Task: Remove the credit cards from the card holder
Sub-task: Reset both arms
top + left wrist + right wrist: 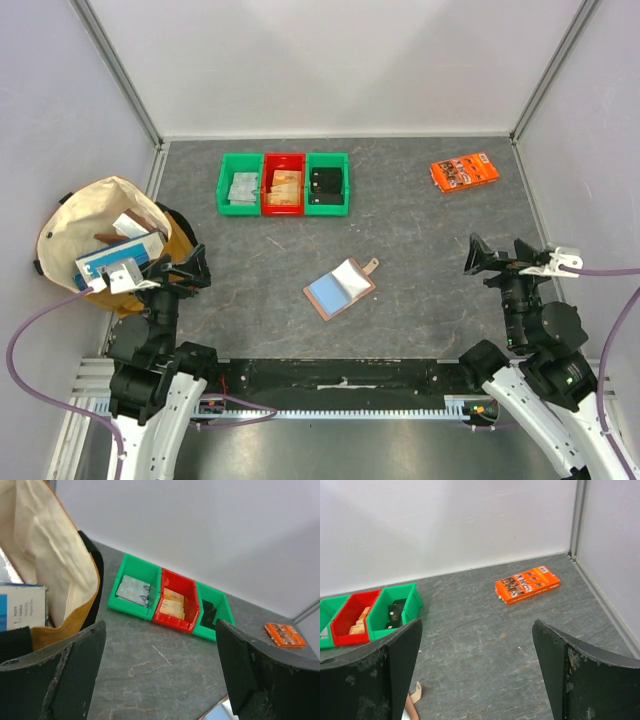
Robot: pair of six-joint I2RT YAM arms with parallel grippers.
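The card holder (340, 288) lies open in the middle of the table, with a light blue panel, a whitish panel and its tab pointing right. Its corner shows in the left wrist view (220, 713) and its tab in the right wrist view (415, 693). Credit cards lie in three bins at the back: grey cards (243, 187), tan cards (285, 186) and black cards (324, 182). My left gripper (188, 268) is open and empty, left of the holder. My right gripper (478, 256) is open and empty, to its right.
The bins are a green one (222, 186), a red one (284, 158) and a second green one (346, 186). An orange printed packet (465, 171) lies at the back right. A cream bag (100, 240) holding boxes stands at the left edge.
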